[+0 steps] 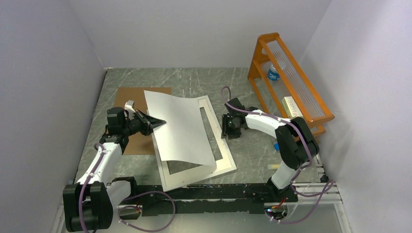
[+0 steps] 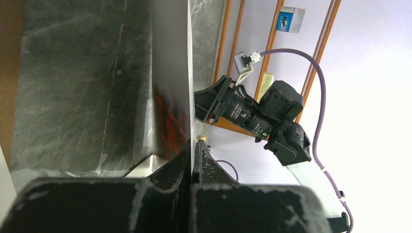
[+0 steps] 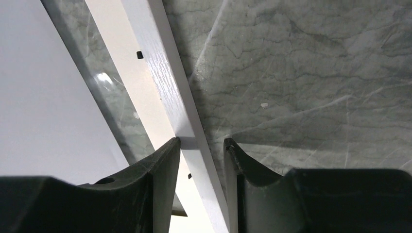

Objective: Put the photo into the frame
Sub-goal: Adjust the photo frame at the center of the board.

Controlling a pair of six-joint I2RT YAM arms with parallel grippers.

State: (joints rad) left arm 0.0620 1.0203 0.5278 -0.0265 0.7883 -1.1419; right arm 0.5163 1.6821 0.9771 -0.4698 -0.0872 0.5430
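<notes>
Top external: left claw (image 1: 156, 122) clamps photo (image 1: 180, 128) over frame (image 1: 222, 145); right claw (image 3: 201, 143), seemingly half-open, straddles it.

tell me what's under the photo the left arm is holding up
The frame lies flat beneath the photo; its right side and near end show. Its left side and much of the middle are covered. A brown board pokes out at left.

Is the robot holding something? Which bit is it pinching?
The left gripper pinches the photo by its left edge, white back facing up. The right gripper holds nothing; its jaws stand open over the frame rim.
</notes>
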